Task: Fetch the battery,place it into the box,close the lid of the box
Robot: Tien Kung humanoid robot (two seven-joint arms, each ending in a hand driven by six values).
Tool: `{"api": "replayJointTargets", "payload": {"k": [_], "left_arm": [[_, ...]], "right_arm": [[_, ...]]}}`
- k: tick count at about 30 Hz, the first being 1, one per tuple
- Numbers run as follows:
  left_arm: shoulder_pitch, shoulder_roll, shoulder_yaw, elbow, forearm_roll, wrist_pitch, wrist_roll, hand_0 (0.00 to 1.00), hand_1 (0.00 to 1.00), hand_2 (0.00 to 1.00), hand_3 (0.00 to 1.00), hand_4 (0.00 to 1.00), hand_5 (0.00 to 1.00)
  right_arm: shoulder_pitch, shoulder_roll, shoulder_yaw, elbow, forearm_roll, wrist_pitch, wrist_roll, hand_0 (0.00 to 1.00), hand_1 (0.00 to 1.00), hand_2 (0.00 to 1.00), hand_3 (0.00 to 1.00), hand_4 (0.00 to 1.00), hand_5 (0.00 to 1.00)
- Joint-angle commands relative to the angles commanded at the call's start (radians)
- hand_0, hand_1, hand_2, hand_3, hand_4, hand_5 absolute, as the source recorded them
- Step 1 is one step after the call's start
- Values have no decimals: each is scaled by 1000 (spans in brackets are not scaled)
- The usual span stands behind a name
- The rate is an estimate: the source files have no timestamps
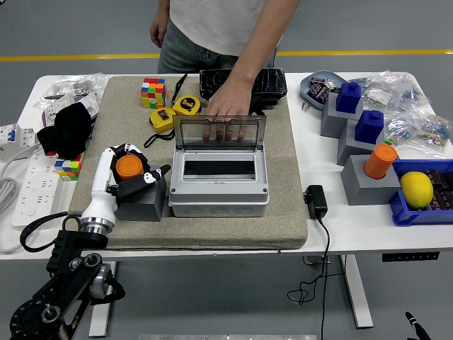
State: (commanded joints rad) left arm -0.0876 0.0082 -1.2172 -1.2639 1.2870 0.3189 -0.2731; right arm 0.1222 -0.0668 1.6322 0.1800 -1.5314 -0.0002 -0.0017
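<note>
The orange cylindrical battery (129, 166) stands upright in a grey block (144, 203) at the left of the grey mat. My left hand (132, 170) has its fingers curled around the battery, thumb on the right side. The grey box (219, 191) sits just right of the block, with its clear lid (220, 132) standing upright. A person's hand (227, 108) rests on the lid's top edge from the far side, with the fingers behind the clear panel. My right hand just shows at the bottom-right corner of the view.
Two yellow tape measures (175, 112), a colour cube (153, 93) and a black tray (244, 83) lie behind the box. A black cloth (68, 129) and a power strip (32, 185) lie at the left. Grey blocks with blue and orange cylinders (368, 152), a lemon (417, 189) and an adapter (316, 200) are at the right.
</note>
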Motion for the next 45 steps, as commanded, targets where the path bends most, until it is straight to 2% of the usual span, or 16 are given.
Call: {"api": "replayJointTargets", "payload": {"k": [5, 9, 10, 15, 16, 28, 31, 35, 40, 42, 45], "left_arm": [[-5, 0, -2, 4, -7, 14, -11, 48, 20, 75, 56, 998, 2], [-14, 2, -6, 7, -49, 4, -33, 48, 20, 75, 56, 998, 2], [-16, 3, -7, 7, -63, 0, -37, 44, 2, 44, 14, 998, 158], [-30, 8, -14, 7, -103, -32, -28, 44, 2, 44, 14, 998, 158], [-34, 9, -15, 3, -97, -33, -24, 37, 2, 24, 2, 998, 195], [-71, 29, -3, -45, -63, 6, -9, 36, 2, 10, 2, 998, 151], [-77, 36, 9, -67, -16, 17, -1, 36, 2, 10, 2, 998, 151], [-103, 65, 56, -106, 101, 41, 19, 34, 2, 12, 2, 998, 141], [-159, 124, 160, -145, 297, 85, 41, 35, 2, 8, 2, 998, 141], [-195, 149, 222, -158, 382, 119, 44, 35, 2, 8, 2, 998, 141], [-235, 164, 297, -164, 482, 165, 40, 35, 2, 8, 2, 998, 141]], "right_arm": [[1, -1, -1, 0, 1, 0, 0, 845, 758, 753, 804, 998, 998], [2, -2, -4, 0, 5, 0, -1, 845, 758, 753, 804, 998, 998], [2, -2, -4, 0, 5, 0, -1, 845, 759, 753, 804, 998, 998], [1, -3, -5, 0, 5, 1, -1, 845, 759, 753, 804, 998, 998], [1, -3, -5, 0, 4, 1, -1, 845, 760, 752, 803, 998, 998], [2, -7, -1, 0, 5, 1, 0, 846, 760, 752, 804, 998, 998], [2, -7, -1, 0, 6, 0, 0, 846, 760, 752, 804, 998, 998], [2, -9, -1, 0, 5, 0, -1, 845, 761, 752, 803, 998, 998], [6, -13, -3, 0, 7, 1, 0, 845, 760, 752, 803, 998, 998], [8, -15, -3, 0, 5, 1, 0, 845, 760, 752, 803, 998, 998], [8, -17, -2, 0, 3, 1, -1, 845, 760, 752, 803, 998, 998]]}}
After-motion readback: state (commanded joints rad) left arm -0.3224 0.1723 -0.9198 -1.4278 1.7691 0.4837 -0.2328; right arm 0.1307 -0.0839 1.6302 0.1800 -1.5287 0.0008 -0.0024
